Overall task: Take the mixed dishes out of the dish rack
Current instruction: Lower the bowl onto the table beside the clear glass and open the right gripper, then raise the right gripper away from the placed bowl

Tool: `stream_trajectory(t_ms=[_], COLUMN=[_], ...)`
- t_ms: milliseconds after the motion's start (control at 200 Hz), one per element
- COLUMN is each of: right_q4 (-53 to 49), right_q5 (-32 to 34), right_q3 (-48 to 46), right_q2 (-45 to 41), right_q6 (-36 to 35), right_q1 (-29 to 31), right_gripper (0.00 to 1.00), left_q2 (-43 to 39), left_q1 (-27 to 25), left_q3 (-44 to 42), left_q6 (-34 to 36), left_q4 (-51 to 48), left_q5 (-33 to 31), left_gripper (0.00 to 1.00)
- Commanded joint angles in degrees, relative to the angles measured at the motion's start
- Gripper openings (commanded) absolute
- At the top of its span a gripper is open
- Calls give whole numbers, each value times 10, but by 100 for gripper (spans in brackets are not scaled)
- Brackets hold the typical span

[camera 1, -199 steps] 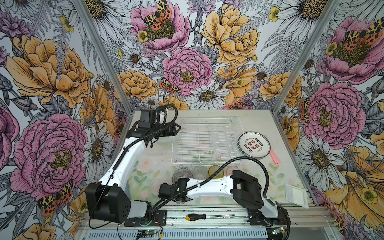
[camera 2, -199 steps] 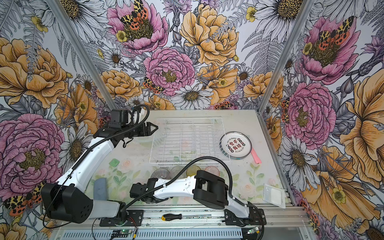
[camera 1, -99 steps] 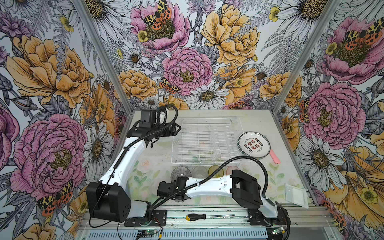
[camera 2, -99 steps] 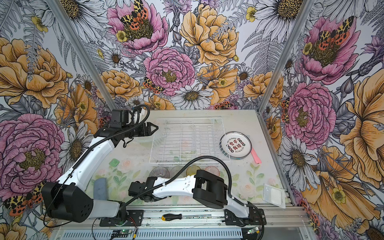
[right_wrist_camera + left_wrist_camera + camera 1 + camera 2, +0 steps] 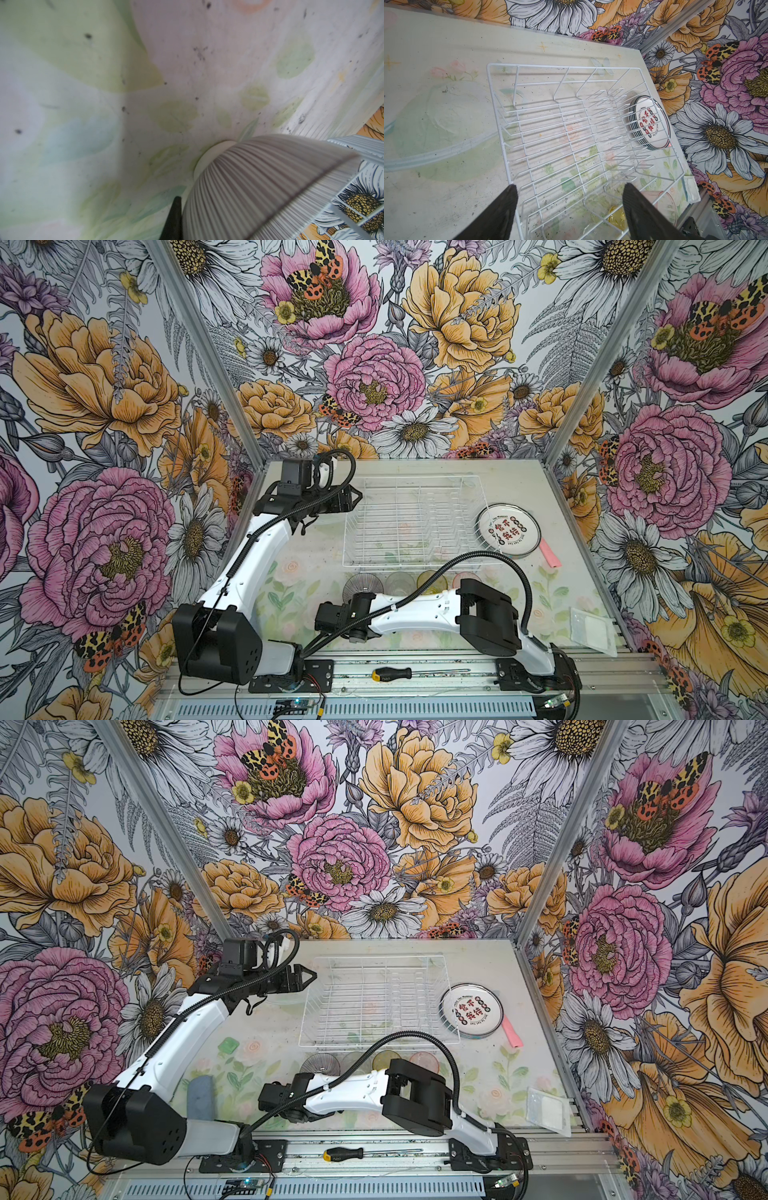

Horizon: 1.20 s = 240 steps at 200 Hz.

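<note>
The white wire dish rack (image 5: 415, 526) (image 5: 571, 133) stands empty mid-table. A stack of printed plates (image 5: 508, 531) (image 5: 650, 122) lies to its right. In front of it sit in a row the ribbed bowl (image 5: 362, 584), a clear tumbler (image 5: 400, 583), an amber one (image 5: 432, 580) and a pink one (image 5: 467, 578). My right gripper (image 5: 360, 601) is shut on the bowl's near wall (image 5: 259, 187); one finger (image 5: 174, 218) lies against the outside, the other is hidden. The bowl's white base rests on the table. My left gripper (image 5: 353, 499) (image 5: 570, 187) hangs open over the rack's left end, holding nothing.
A clear round dish (image 5: 436, 128) lies left of the rack. A pink strip (image 5: 549, 553) sits beside the plates and a clear packet (image 5: 592, 628) at the front right. A grey-blue sponge (image 5: 200, 1096) is front left. A screwdriver (image 5: 390, 674) lies on the front rail.
My right wrist has shifted slightly to the left beside the bowl. The bowl has hardly moved, and the left arm holds still.
</note>
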Motion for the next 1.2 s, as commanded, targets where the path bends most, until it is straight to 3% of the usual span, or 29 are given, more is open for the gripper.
stream_trajectory(t_ms=[0,560,1196], right_q4=[9,10,14], right_q5=[21,-11,-63], right_q3=[18,14,-1], right_q2=[7,-24,-161], right_q6=[4,20,39], right_q1=[-6,-7,-2], right_gripper=[15,42,45], left_q2=[4,4,5], left_q1=[7,6,12], left_q3=[-2,-5,-8], left_q6=[-1,-2,-2], left_q4=[14,14,14], left_q5=[16,13,6], left_gripper=[81,82,82])
